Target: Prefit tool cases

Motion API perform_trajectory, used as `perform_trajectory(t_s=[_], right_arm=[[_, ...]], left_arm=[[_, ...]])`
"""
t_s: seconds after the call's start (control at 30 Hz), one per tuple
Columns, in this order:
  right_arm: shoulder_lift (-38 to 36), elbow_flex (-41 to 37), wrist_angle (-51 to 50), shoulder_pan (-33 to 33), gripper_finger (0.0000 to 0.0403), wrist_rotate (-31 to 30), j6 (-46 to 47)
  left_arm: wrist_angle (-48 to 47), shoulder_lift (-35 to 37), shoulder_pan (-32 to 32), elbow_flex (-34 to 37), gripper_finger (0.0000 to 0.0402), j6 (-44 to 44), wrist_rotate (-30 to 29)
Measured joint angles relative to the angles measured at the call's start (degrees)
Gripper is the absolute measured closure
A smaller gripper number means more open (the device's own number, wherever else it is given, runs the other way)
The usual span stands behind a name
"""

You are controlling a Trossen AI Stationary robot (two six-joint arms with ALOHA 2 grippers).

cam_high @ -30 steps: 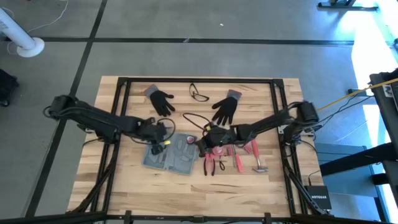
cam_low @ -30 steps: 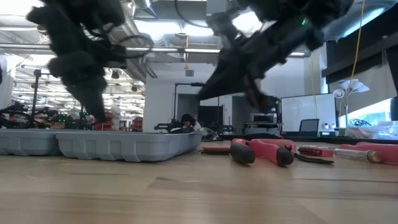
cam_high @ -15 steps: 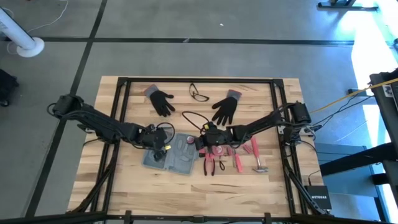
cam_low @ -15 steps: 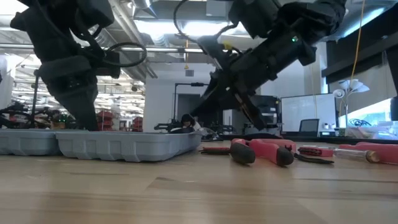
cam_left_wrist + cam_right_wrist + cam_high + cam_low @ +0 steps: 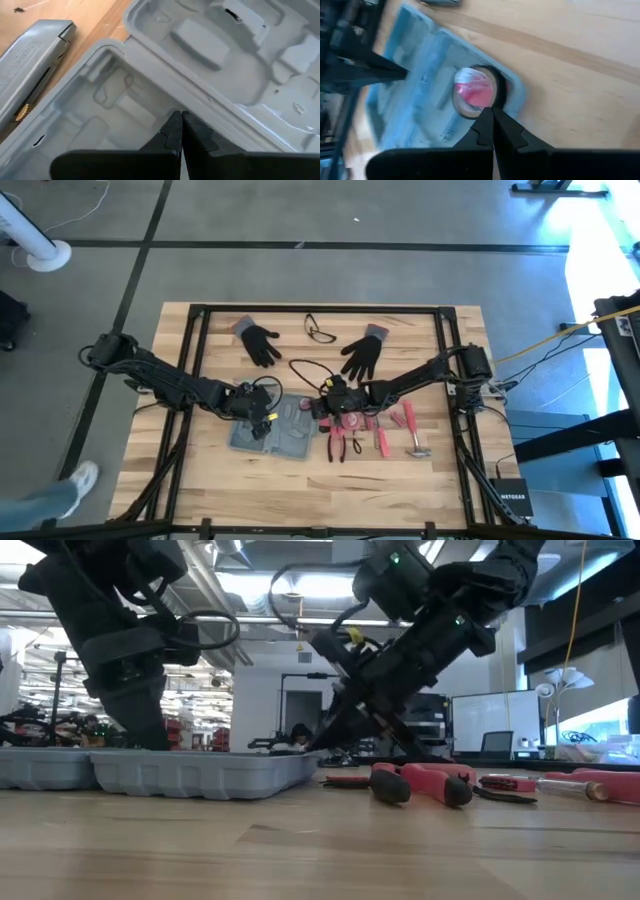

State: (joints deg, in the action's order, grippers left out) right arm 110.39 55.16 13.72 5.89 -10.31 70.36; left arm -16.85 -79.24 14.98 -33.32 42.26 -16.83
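Tool case [image 5: 275,430] lies open, flat on surface [image 5: 200,480], near middle, long axis running left-right across it. Left gripper [image 5: 262,418] directly over case's left half, fingers together, holding nothing. Right gripper [image 5: 318,407] at case's right end, fingers together, empty; nearer round red-faced item [image 5: 474,92] seated in recess there. Right wrist view alone shows that item; high view shows pliers [image 5: 340,444] and hammer [image 5: 413,435] just right of case, 2 gloves [image 5: 262,343] beyond.

We reach both dark arms inward and low. Our left pincer [image 5: 262,418] points steeply down, fingers pressed together. Our right pincer [image 5: 318,406] slants down, fingers likewise closed.
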Motion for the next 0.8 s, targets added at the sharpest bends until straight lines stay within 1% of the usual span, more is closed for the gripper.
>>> perform_trajectory(t_s=[0.13,0.27,0.37,0.53,0.63,0.8], right_arm=[[-1.09,0.02,0.62,0.00,0.0403,1.44,-0.31],[-3.19,0.13,3.53,0.02,0.0403,1.05,-1.43],[-3.25,0.85,2.29,-0.01,0.0403,0.66,-1.47],[-1.19,3.69,1.81,-0.02,0.0403,-0.52,-1.46],[0.42,5.83,-0.81,-0.39,0.0403,-2.21,-1.62],[3.69,8.18,-3.74,-0.87,0.0403,-1.34,-1.63]], left_arm=[[-0.07,0.00,-0.02,0.00,0.0401,0.76,-0.11],[-0.03,0.00,-0.02,0.00,0.0401,1.00,-0.69],[0.71,0.00,-0.02,0.00,0.0401,1.42,-1.58],[4.62,0.00,-0.02,0.00,0.0401,1.32,-2.03],[4.38,0.00,-0.02,0.00,0.0401,1.46,-2.52],[4.03,0.00,-0.02,0.00,0.0401,1.30,-2.53]])
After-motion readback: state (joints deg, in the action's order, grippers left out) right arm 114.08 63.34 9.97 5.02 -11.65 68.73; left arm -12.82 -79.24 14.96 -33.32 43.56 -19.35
